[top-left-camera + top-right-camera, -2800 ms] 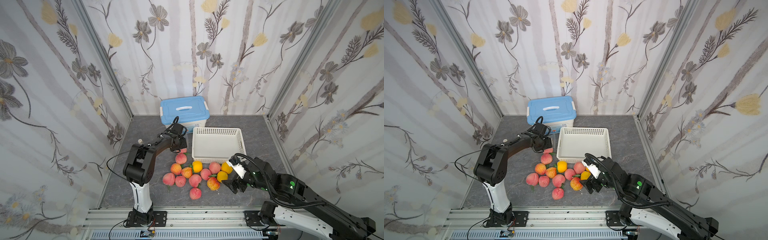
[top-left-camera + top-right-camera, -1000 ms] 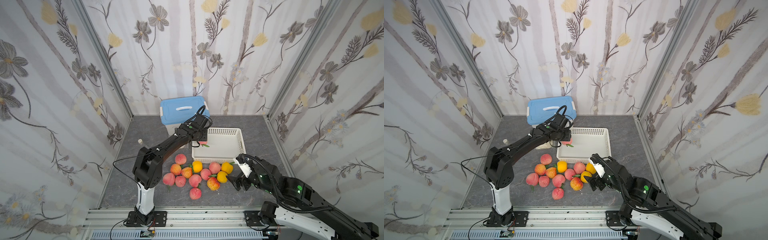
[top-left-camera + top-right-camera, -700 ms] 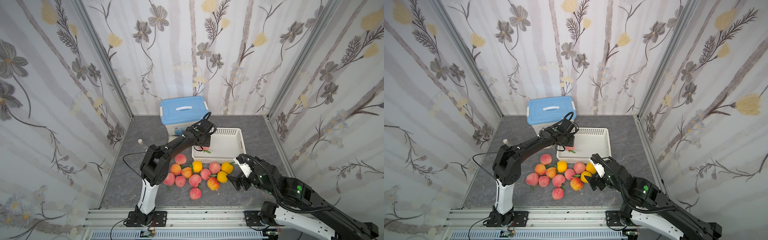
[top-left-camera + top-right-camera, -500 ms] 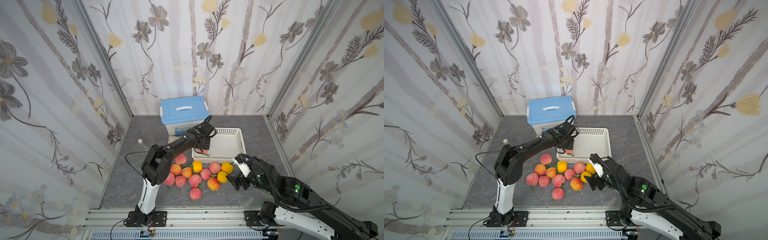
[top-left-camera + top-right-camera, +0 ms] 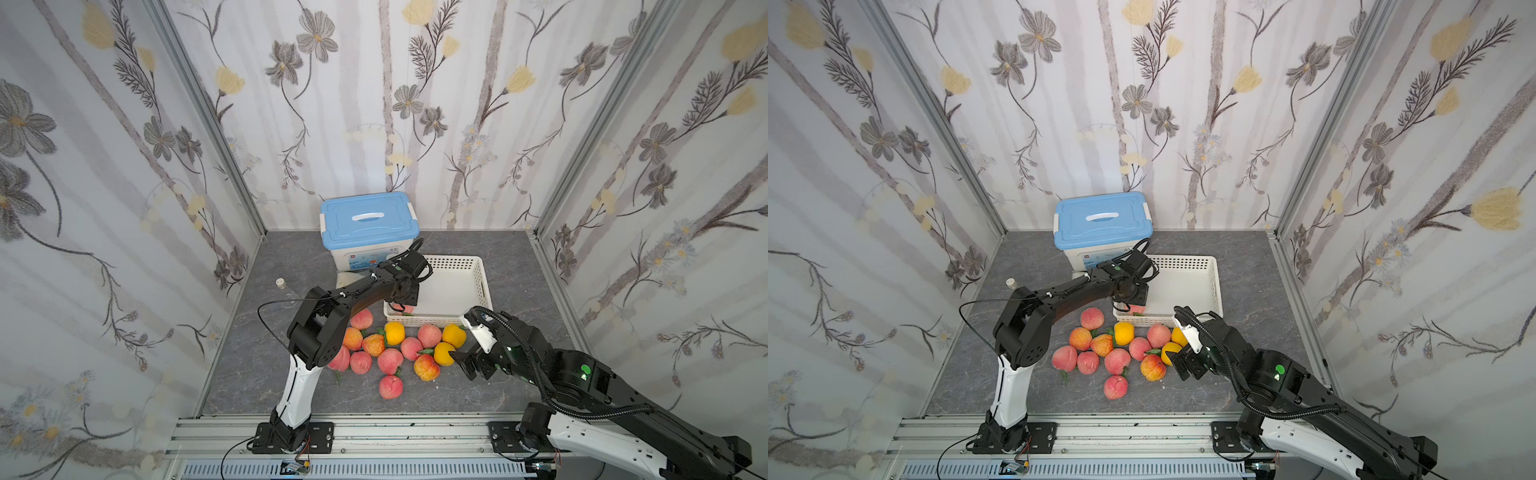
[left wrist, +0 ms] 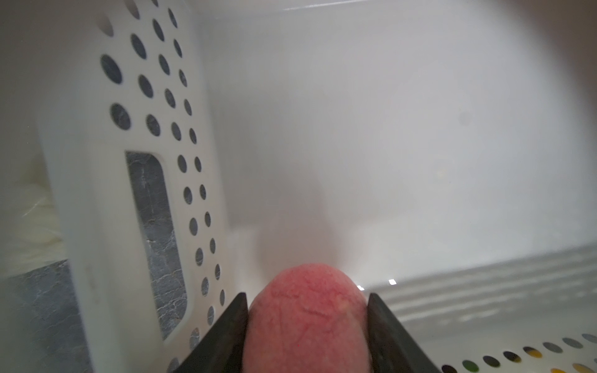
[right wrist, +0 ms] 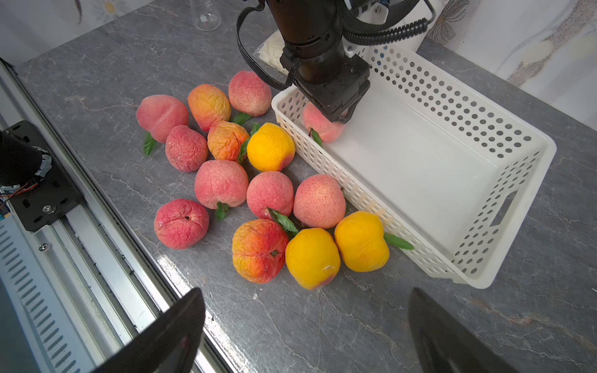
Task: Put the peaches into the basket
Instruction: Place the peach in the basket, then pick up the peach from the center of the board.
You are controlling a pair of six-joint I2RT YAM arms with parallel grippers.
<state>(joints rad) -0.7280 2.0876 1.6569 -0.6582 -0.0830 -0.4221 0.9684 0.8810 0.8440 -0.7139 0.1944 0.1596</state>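
Clamping a pink peach (image 5: 406, 308) low in the 7 o'clock corner of the basket (image 5: 484, 282), the left gripper (image 5: 405, 305) reaches over the rim in a top view. Nothing else lies in the basket. The storage box (image 5: 368, 220) at its 11 o'clock has its blue lid on (contents unseen). The loose peaches (image 5: 390, 359) crowd the table (image 5: 249, 365) at the basket's 6 to 7 o'clock.

From the left wrist, both fingers (image 6: 232, 329) press the fruit's flanks, with the perforated side wall (image 6: 97, 193) just beside them. Pulling out so close to that wall could hook a finger on a hole or the rim and drag the light basket.

From the right wrist, the right gripper (image 7: 307, 306) hangs empty, jaws wide apart, near the yellow peaches (image 7: 311, 258). The fruit is tightly packed, so a careless reach could send neighbours rolling toward the rail (image 7: 106, 264).
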